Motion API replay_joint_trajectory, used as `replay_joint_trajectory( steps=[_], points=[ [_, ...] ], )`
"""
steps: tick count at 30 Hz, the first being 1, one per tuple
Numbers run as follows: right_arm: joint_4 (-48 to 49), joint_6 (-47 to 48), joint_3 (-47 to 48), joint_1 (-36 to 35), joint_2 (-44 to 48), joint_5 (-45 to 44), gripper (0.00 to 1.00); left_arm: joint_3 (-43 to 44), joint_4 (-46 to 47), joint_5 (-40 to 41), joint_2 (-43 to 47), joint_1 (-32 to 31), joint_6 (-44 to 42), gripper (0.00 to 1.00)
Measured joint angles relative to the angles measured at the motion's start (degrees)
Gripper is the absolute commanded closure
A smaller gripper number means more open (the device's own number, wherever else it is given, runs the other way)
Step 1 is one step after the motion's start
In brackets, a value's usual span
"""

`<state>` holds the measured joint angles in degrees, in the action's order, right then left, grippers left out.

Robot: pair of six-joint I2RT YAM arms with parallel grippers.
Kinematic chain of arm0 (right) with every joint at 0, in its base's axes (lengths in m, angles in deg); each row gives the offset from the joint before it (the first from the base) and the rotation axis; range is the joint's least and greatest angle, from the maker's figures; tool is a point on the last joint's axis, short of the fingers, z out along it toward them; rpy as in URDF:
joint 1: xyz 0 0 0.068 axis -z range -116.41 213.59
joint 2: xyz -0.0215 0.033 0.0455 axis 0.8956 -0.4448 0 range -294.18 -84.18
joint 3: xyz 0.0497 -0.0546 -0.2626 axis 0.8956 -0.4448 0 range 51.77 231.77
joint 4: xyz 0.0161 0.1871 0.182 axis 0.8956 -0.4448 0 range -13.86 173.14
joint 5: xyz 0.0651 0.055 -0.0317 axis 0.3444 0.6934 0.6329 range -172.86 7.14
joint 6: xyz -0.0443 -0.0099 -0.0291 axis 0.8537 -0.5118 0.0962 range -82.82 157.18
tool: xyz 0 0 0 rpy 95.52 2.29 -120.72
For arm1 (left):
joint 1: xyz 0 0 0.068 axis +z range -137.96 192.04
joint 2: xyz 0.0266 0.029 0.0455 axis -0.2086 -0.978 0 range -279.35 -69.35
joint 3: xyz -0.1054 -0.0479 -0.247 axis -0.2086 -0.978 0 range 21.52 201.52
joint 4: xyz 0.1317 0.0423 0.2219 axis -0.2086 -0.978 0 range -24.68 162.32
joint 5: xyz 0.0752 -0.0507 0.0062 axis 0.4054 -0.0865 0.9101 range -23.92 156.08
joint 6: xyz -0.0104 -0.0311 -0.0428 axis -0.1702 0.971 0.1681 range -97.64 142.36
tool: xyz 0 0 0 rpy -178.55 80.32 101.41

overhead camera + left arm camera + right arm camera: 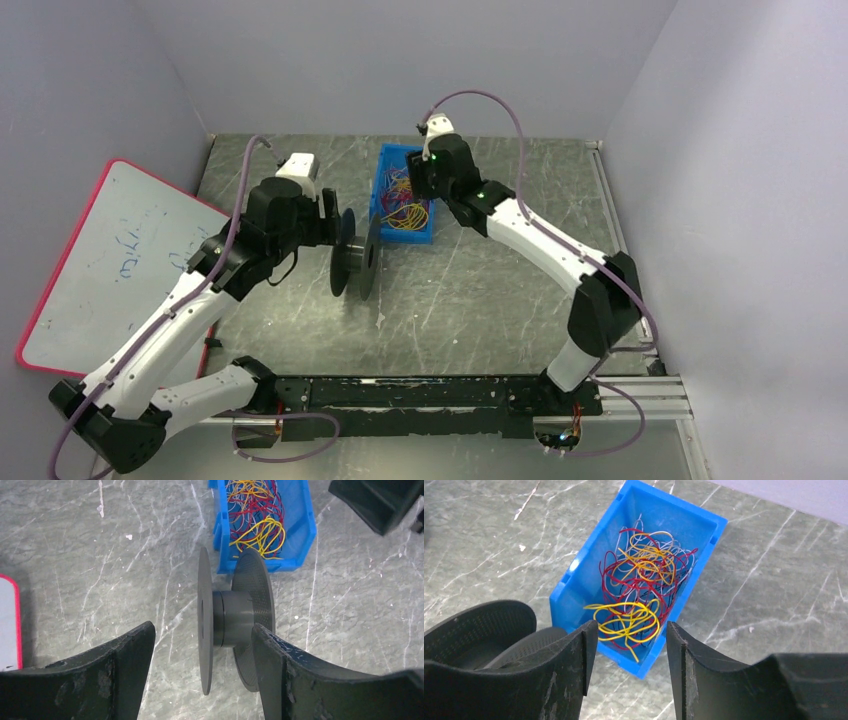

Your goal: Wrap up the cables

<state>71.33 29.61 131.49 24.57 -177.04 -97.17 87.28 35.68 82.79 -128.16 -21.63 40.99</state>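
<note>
Bolted along the bottom edge of the overhead view, two white-and-black arms reach up the frame across a grey marbled table [480,300]. At centre, the left gripper [333,222] hangs beside a black spool [357,257] standing on its edges. Just right of the spool sits a blue bin [378,195] with the cables [405,212] tangled inside, all of them within its walls. The right gripper [420,186] is poised over the bin's upper half; from this height I cannot tell how its jaws stand. A red-rimmed whiteboard [110,270] leans at the left.

From the left wrist, two worn black fingers [125,670] fill the bottom of the frame, spread wide, with nothing clamped. The left gripper [202,630] is above and beside the spool; the right-hand finger overlaps the hub, and contact cannot be judged. The bin [302,530] lies at upper centre, its yellow and red cables [257,517] heaped inside. A black piece of the other arm shows in the upper right corner.

From the right wrist, the right gripper [631,630] stands with its jaws apart and empty at the bottom of the frame, above the bin's [574,580] near end. Yellow, red and pale cables [639,585] loop loosely in the bin at centre. The spool's [479,630] textured disc shows at lower left.
</note>
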Motion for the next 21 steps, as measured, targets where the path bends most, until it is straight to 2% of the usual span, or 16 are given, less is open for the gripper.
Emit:
replay_joint_trajectory(
  steps=[10,19,21],
  points=[
    [-5.3,1.1,13.9,2.2,-14.8,6.1,0.53,-7.5,4.0,0.0,5.8,0.0,-1.6,0.25],
    [-7.0,1.4,23.8,2.3,-29.2,6.6,0.57,-11.8,5.6,0.6,9.8,0.0,-2.4,0.25],
    [-7.4,1.4,24.1,2.3,-30.1,6.5,0.58,-11.8,5.6,0.6,9.8,0.0,-2.4,0.25]
  ],
)
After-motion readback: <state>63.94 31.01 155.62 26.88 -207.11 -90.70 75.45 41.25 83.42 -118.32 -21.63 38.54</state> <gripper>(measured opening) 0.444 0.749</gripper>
